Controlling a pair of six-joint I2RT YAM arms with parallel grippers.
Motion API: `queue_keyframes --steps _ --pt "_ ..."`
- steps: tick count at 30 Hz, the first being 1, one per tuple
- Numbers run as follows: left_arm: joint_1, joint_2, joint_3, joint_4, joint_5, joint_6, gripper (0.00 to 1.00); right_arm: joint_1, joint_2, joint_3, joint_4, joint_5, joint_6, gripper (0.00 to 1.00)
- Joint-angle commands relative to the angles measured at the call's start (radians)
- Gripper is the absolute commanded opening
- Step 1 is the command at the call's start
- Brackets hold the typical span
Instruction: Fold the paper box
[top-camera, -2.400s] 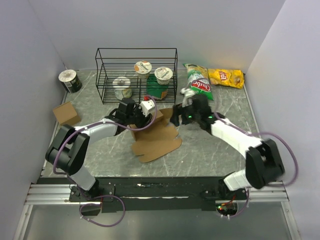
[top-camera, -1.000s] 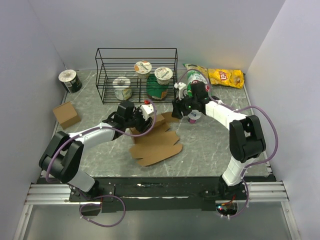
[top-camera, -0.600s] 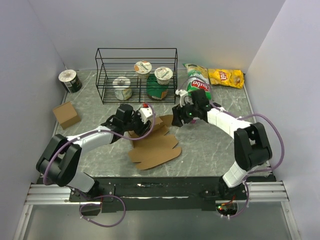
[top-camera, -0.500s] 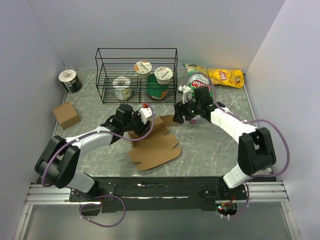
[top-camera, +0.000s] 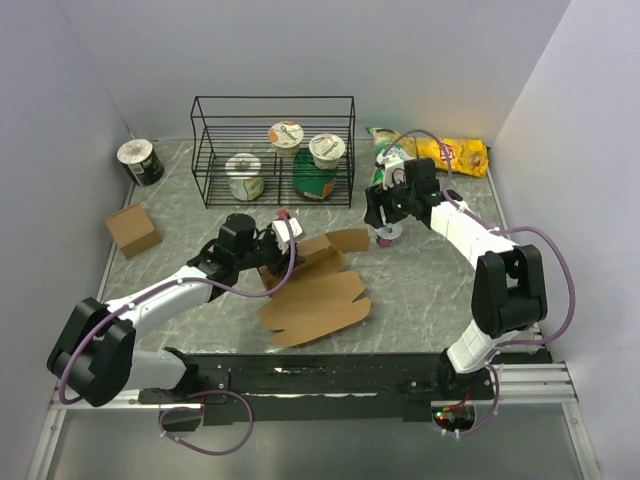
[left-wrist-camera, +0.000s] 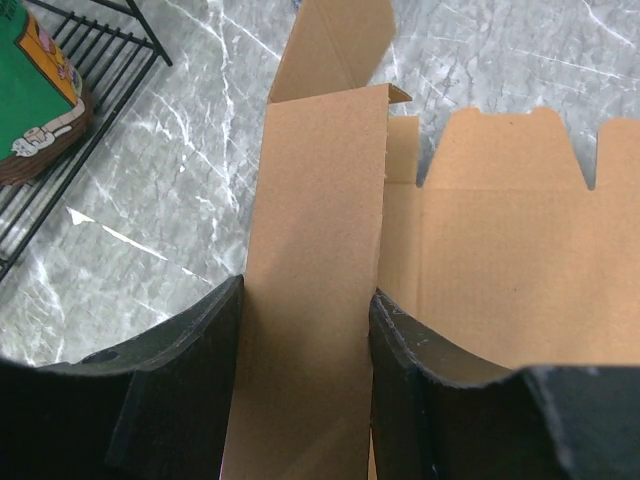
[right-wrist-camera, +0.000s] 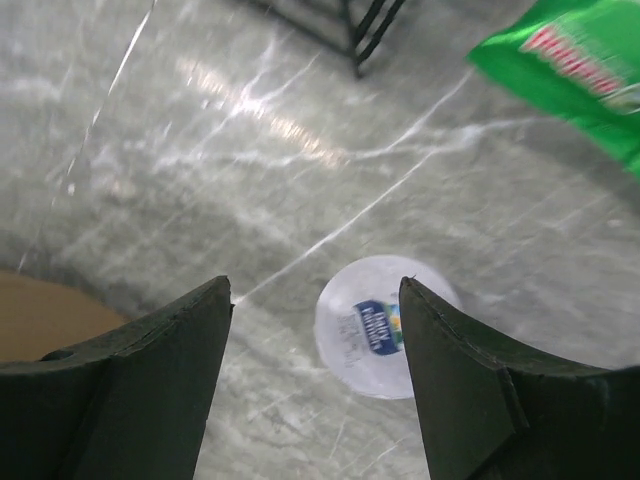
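While the left hand (left-wrist-camera: 305, 300) pinches a raised panel of the plain brown die-cut cardboard paper box (top-camera: 318, 302), the rest of that sheet lies mostly flat near the middle of the grey marbled surface (top-camera: 430, 300), in front of the black wire rack (top-camera: 272, 98). In the left wrist view its two dark fingers (left-wrist-camera: 170, 400) press against either long edge of the upright strip, and notched flaps spread out flat to the right of it. The sheet is not yet a carton.

The right hand (top-camera: 380, 212) hangs over the surface just right of the sheet and apart from it, its fingers (right-wrist-camera: 150, 390) spread wide with nothing between them. Below it stands a small round white-lidded cup with a blue label (right-wrist-camera: 375, 325). A corner of the cardboard shows at the lower left of the right wrist view, and a green crisp bag (right-wrist-camera: 580, 60) at the upper right.

In the rack sit three white foil-lidded cups (top-camera: 286, 135) and a green container (top-camera: 315, 183). A yellow crisp bag (top-camera: 452, 155) lies at the far right, a small squarish brown cardboard box (top-camera: 132, 228) sits at the left edge, and a dark round tin with a pale top (top-camera: 140, 162) stands in the far left corner.
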Motion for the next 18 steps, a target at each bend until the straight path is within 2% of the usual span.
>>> queue_keyframes --steps 1,9,18 --pt "-0.004 -0.011 0.004 0.038 0.020 -0.018 0.44 0.024 -0.040 -0.049 0.013 -0.149 -0.064 0.75" --pt "-0.004 0.018 0.012 0.035 -0.012 -0.016 0.44 0.050 -0.145 -0.163 0.034 -0.349 -0.055 0.74" --pt "-0.004 0.041 0.018 0.031 -0.020 -0.019 0.43 0.136 -0.143 -0.209 0.065 -0.383 -0.049 0.74"
